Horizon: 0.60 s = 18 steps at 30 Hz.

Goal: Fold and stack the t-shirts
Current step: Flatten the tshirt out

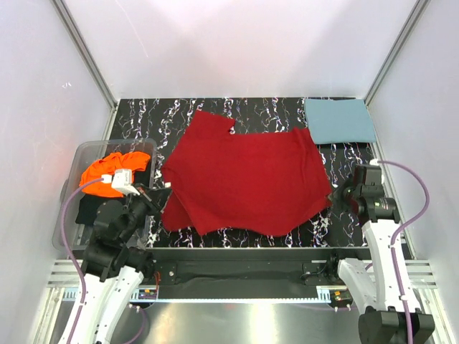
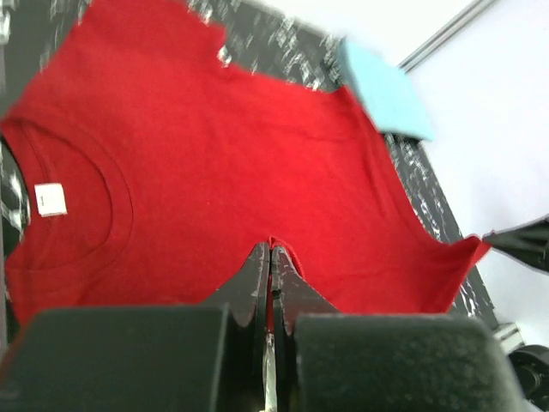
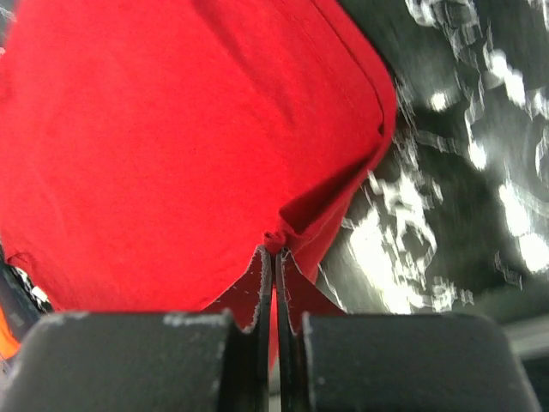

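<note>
The deep red t-shirt [image 1: 244, 175] is spread over the black marbled table [image 1: 154, 115], its collar and white label [image 2: 51, 199] toward the left. My left gripper [image 1: 159, 192] is shut on the red t-shirt's [image 2: 223, 163] near left edge, a pinch of cloth between its tips [image 2: 271, 249]. At the shirt's right corner my right gripper [image 1: 336, 192] is shut on a bunched fold of the red t-shirt [image 3: 171, 146], seen at its tips [image 3: 276, 249]. A teal-blue t-shirt [image 1: 339, 120] lies folded at the far right corner. The orange t-shirt [image 1: 109, 174] sits crumpled in a bin.
A clear plastic bin [image 1: 90, 150] stands on the table's left end and holds the orange shirt over something dark. White walls enclose the table on three sides. The folded teal-blue shirt [image 2: 383, 90] shows beyond the red cloth in the left wrist view.
</note>
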Each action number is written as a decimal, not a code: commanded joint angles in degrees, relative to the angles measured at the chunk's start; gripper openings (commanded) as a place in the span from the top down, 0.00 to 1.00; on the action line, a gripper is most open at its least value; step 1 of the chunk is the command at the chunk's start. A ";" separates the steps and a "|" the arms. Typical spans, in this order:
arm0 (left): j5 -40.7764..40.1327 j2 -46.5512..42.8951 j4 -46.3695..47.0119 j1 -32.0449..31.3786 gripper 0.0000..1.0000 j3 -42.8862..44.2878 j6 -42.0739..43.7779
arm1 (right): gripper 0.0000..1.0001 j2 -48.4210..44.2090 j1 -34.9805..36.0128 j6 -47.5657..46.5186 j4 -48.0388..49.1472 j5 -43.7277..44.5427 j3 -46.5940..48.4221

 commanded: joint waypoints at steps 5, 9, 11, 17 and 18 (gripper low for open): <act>-1.79 6.84 -3.34 -0.25 1.00 -0.29 -6.87 | 1.00 -6.03 -0.03 6.97 -9.51 -4.92 0.53; -3.37 10.18 -3.69 -0.25 1.00 0.59 -6.08 | 1.00 -5.78 -0.03 7.16 -11.01 -1.15 3.07; -5.13 10.54 -4.13 -0.25 1.00 1.12 -5.82 | 1.00 -5.43 -0.03 6.98 -11.36 1.13 4.22; -4.78 11.06 -4.92 -0.25 1.00 1.73 -4.67 | 1.00 -5.60 -0.03 6.01 -13.47 6.76 8.26; -4.78 11.32 -5.10 -0.25 1.00 1.82 -4.76 | 1.00 -5.34 -0.03 5.58 -13.82 7.03 8.44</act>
